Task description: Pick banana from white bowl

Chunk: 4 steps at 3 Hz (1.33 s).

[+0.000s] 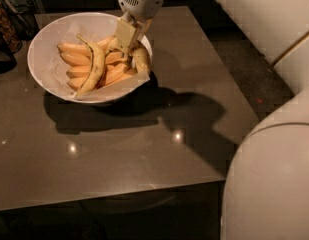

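The white bowl [44,64] stands at the back left of the dark table. Two speckled yellow bananas lie on top of the fruit in it: one [95,66] curves to the left, the other [142,59] lies against the right rim. My gripper [125,40] reaches down from above into the bowl's right half, at the right speckled banana. Its fingers [126,33] are pressed together on the right speckled banana.
Several smoother orange-yellow bananas [74,60] lie underneath in the bowl. A dark wire basket [9,24] stands off the table's left back corner. The table's front edge [119,196] runs across the bottom. My white arm [274,184] fills the lower right.
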### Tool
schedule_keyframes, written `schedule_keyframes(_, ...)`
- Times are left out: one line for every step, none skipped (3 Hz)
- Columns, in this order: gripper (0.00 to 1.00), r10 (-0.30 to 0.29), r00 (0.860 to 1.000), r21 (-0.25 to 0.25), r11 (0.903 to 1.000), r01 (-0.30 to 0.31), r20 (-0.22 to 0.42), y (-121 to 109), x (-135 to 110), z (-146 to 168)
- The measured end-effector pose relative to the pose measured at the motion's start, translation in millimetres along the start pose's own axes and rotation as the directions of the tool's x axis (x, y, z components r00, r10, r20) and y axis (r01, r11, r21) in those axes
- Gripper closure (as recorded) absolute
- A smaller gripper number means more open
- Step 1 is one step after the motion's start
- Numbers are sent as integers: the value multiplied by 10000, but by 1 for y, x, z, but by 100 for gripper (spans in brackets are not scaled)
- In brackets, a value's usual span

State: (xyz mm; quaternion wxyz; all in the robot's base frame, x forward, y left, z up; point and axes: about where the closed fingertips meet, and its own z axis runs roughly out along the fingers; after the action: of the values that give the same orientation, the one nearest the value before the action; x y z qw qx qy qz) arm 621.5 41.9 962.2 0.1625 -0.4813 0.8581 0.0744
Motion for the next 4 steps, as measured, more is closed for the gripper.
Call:
schedule_keyframes(100, 1, 9999, 104, 9999, -3, 167, 0, -3, -4)
schedule_keyframes(100, -4, 9980, 218, 9998, -10, 630, 4, -1, -22)
schedule_keyframes(100, -23, 9902, 253, 9997, -12, 1399, 16, 10, -49)
schedule_keyframes(100, -156, 9795, 100, 9999, 139, 2009, 23, 21, -65)
